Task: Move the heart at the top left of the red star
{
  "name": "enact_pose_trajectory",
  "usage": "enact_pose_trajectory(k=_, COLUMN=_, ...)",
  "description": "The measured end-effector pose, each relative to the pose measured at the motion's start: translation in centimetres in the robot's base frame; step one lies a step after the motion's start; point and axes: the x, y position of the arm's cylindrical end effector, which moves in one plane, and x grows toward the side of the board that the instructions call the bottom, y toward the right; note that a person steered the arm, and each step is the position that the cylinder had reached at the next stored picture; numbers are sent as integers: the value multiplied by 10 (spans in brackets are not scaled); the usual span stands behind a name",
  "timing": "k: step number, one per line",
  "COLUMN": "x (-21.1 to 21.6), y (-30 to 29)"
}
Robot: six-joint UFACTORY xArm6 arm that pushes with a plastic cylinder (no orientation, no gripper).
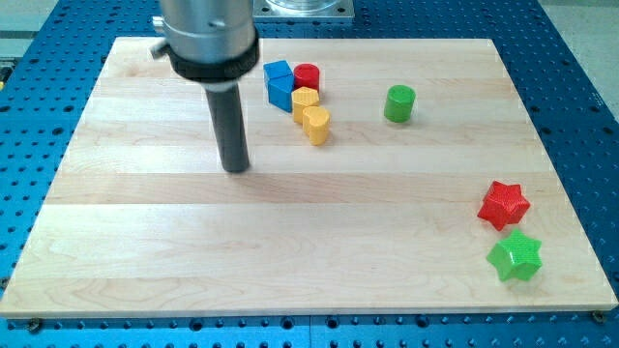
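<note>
A yellow heart (315, 125) lies in the upper middle of the wooden board (145, 242), at the lower end of a tight cluster. A red star (503, 204) lies far off at the view's right. My tip (235, 167) rests on the board to the left of the heart and a little below it, apart from it by a clear gap. The heart touches a yellow block (305, 99) just above it.
The cluster also holds a blue block (279, 83) and a red cylinder (307, 76). A green cylinder (398, 103) stands right of the cluster. A green star (515, 256) lies just below the red star, near the board's right edge.
</note>
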Motion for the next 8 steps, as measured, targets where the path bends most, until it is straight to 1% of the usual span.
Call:
enact_pose_trajectory(k=1, x=-25, y=42)
enact_pose_trajectory(k=2, x=-23, y=115)
enact_pose_trajectory(k=3, x=-13, y=92)
enact_pose_trajectory(k=4, x=-31, y=63)
enact_pose_trajectory(k=5, x=-75, y=131)
enact_pose_trajectory(k=6, x=-40, y=178)
enact_pose_trajectory(k=7, x=-2, y=202)
enact_pose_trajectory(k=8, x=-26, y=137)
